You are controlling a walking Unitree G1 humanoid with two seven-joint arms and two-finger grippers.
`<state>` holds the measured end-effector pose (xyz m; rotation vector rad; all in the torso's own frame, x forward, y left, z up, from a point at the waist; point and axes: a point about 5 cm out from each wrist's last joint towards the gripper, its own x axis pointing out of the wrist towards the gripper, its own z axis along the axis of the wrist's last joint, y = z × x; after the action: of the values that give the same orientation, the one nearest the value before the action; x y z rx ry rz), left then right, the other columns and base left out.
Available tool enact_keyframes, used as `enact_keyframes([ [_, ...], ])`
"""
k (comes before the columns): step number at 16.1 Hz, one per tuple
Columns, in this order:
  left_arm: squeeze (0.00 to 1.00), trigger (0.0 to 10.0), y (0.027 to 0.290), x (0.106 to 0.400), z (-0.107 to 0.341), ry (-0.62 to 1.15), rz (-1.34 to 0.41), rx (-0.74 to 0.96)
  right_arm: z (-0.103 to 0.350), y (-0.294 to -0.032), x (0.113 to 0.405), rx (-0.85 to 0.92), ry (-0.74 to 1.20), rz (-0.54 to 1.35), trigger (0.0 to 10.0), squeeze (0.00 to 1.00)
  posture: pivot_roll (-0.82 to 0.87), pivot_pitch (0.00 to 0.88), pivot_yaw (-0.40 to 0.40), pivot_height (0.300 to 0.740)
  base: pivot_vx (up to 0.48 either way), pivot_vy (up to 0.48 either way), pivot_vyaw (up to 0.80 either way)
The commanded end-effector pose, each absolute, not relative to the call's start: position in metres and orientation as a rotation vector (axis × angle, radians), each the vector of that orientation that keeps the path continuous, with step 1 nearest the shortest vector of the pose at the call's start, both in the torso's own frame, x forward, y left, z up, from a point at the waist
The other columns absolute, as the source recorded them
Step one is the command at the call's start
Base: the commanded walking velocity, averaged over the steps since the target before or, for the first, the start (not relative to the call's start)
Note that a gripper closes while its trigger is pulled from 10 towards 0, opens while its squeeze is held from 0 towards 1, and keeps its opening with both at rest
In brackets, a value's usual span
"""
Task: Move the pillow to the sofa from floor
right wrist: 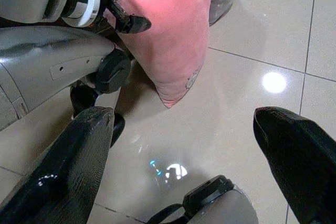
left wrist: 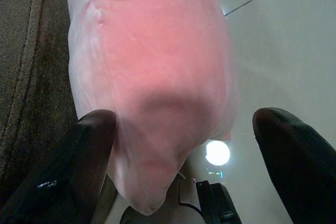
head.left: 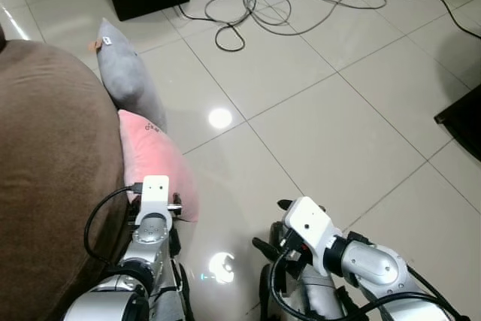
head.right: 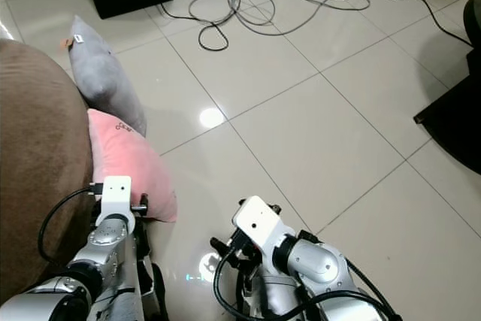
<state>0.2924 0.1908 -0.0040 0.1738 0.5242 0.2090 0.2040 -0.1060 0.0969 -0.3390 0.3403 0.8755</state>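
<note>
Left gripper [left wrist: 181, 145] is spreading its black fingers [left wrist: 89, 150] wide on either side of the pink pillow [head.left: 154, 159], lined up but not gripping anything yet. That pillow is standing on edge on the tiled floor [head.left: 338, 133], leaning against the brown sofa [head.left: 52, 163], with a grey pillow [head.left: 128, 77] just behind it. Right gripper [right wrist: 184, 161] is gaping open too, hovering low over bare tile. So nothing is lifted; the grasp, raise and placement are all waiting.

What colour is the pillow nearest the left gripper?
Pink pillow; clearest in the left wrist view.
</note>
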Motion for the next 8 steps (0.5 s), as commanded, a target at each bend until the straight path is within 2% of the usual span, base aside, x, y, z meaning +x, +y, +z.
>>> enact_keyframes([
  [1, 0.0, 10.0, 0.19, 0.2832, -0.013, 0.561, 0.217, 0.184, 0.0953, -0.1065, 0.1977, -0.326, 0.364, 0.878, 10.0, 0.0, -0.22, 0.313, -0.126, 0.581, 0.0, 0.0, 0.0],
  [3, 0.0, 2.9, 0.189, 0.283, -0.0134, 0.563, 0.222, 0.192, 0.094, -0.1058, 0.195, -0.322, 0.374, 0.876, 10.0, 0.0, -0.23, 0.312, -0.128, 0.581, 0.0, 0.0, 0.0],
  [4, 0.0, 0.1, 0.1883, 0.2831, -0.0135, 0.567, 0.221, 0.205, 0.0929, -0.1052, 0.1943, -0.321, 0.378, 0.876, 10.0, 0.0, -0.23, 0.311, -0.13, 0.581, 0.0, 0.0, 0.0],
  [8, 0.0, 0.0, 0.1904, 0.2818, -0.0148, 0.586, 0.228, 0.264, 0.0876, -0.1066, 0.1921, -0.317, 0.391, 0.871, 10.0, 0.0, -0.23, 0.316, -0.133, 0.581, 0.0, 0.0, 0.0],
])
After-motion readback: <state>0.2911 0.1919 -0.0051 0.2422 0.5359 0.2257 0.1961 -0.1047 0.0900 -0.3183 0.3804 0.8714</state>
